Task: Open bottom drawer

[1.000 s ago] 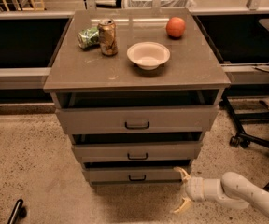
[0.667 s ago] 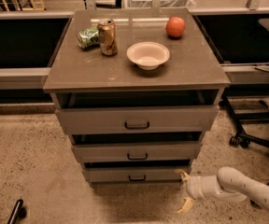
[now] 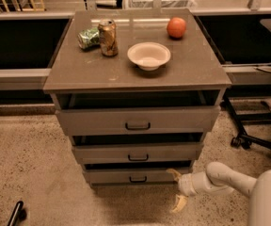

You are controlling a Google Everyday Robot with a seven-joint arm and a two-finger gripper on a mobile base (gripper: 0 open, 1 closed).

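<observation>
The bottom drawer (image 3: 112,175) is the slimmest grey-brown front of three, low on the cabinet, with a small dark centre pull handle (image 3: 138,178). It stands slightly out, with a dark gap above it. My gripper (image 3: 177,188) is at the drawer's right end near the floor. It is open, with one yellowish finger (image 3: 174,173) by the drawer's right corner and the other (image 3: 179,204) lower, over the floor. It holds nothing. My white arm (image 3: 229,178) comes in from the lower right.
The mid drawer (image 3: 138,152) and the top drawer (image 3: 138,120) also stand slightly out. On the cabinet top (image 3: 93,69) are a can (image 3: 108,37), a green crumpled pack (image 3: 88,37), a white bowl (image 3: 148,55) and an orange fruit (image 3: 176,27). An office chair base (image 3: 253,138) stands to the right.
My gripper and arm have shifted slightly down and toward the bottom drawer's right end. The drawers have not visibly moved.
</observation>
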